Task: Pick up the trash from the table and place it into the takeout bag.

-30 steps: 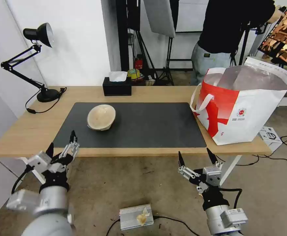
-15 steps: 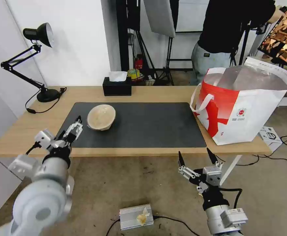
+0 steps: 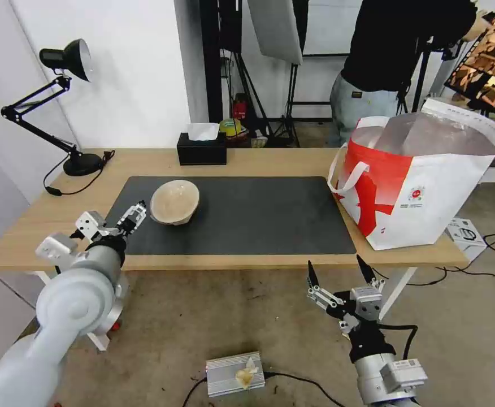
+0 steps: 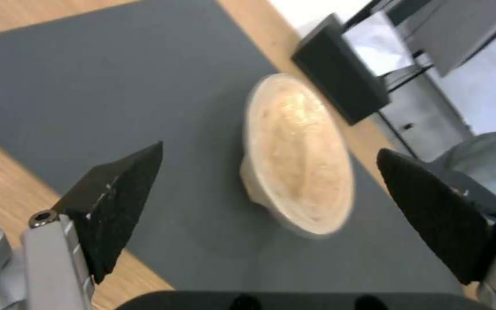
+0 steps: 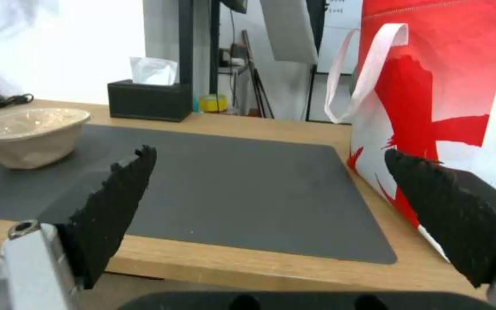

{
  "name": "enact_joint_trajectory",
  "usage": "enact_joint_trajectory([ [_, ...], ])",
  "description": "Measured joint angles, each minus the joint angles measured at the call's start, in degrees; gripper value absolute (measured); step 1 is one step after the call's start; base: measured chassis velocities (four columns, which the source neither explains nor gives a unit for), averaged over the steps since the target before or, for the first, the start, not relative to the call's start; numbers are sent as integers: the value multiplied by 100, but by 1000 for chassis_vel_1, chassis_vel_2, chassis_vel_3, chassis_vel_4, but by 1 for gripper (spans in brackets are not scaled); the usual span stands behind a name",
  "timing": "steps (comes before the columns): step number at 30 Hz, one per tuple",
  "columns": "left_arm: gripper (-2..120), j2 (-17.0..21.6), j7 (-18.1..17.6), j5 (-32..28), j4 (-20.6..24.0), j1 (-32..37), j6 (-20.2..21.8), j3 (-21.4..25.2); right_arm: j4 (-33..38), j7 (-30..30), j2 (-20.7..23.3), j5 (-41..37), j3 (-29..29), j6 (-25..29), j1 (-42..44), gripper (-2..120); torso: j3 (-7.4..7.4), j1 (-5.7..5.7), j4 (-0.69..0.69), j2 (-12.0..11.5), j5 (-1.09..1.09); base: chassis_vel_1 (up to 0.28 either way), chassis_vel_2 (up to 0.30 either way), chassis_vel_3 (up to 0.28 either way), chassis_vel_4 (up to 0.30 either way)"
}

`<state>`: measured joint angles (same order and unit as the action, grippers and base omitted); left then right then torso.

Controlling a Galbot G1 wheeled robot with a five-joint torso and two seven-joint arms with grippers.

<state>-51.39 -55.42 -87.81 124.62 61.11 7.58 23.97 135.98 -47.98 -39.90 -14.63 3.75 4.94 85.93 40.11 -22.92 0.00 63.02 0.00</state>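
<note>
I see the table (image 3: 270,161) with its dark grey mat (image 3: 247,217) spread across the middle. The takeout bag (image 3: 428,192) stands upright on the table's right end, mouth up, well apart from the beige pulp bowl (image 3: 174,202), which sits on the mat's left part. My left gripper (image 3: 133,216) hovers over the mat just beside the bowl's left side, jaws spread wide and holding nothing. My right gripper (image 3: 341,271) hovers in front of the table's front edge, jaws wide too.

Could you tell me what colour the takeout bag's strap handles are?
White; the strap handles show best in the right wrist view.
</note>
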Motion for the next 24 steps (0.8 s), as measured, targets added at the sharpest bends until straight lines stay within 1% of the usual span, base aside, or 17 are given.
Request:
enact_joint_trajectory([
  [1, 100, 0, 0, 0, 0, 0, 0, 0, 0, 0, 0, 0, 0, 0, 0, 100, 0, 0, 0, 0, 0, 0, 0, 0, 0],
  [4, 100, 28, -161, -218, -220, -261, 52, -70, 0, 0, 0, 0, 0, 0, 0, 100, 0, 0, 0, 0, 1, 0, 0, 0, 0],
  [6, 100, 39, -184, -251, -272, -319, 67, -92, 0, 0, 0, 0, 0, 0, 0, 100, 0, 0, 0, 0, 0, 0, 0, 0, 0],
  [9, 100, 58, -220, -309, -513, -526, 118, -218, 0, 0, 0, 0, 0, 0, 0, 100, 0, 0, 0, 0, 0, 0, 0, 0, 0],
  [11, 100, 50, -220, -312, -562, -576, 144, -256, 0, 0, 0, 0, 0, 0, 0, 100, 0, 0, 0, 0, 0, 0, 0, 0, 0],
  [14, 100, -9, -237, -320, -659, -710, 206, -349, 0, 0, 0, 0, 0, 0, 0, 100, 0, 0, 0, 0, 0, 0, 0, 0, 0],
  [18, 100, -119, -416, -328, -847, -997, 286, -585, 0, 0, 0, 0, 0, 0, 0, 100, 0, 0, 0, 1, 0, 0, 0, 0, 0],
  [20, 100, -125, -427, -328, -860, -1020, 290, -604, 0, 0, 0, 0, 0, 0, 0, 100, 0, 0, 0, 1, 0, 0, 0, 0, 0],
  [23, 100, -251, -600, -346, -1066, -1381, 354, -836, 0, 0, 0, 0, 0, 0, 0, 100, 0, 0, 0, 1, 1, 0, 0, 0, 0],
  [24, 100, -251, -600, -346, -1066, -1381, 354, -836, 0, 0, 0, 0, 0, 0, 0, 100, 0, 0, 0, 1, 1, 0, 0, 0, 0],
])
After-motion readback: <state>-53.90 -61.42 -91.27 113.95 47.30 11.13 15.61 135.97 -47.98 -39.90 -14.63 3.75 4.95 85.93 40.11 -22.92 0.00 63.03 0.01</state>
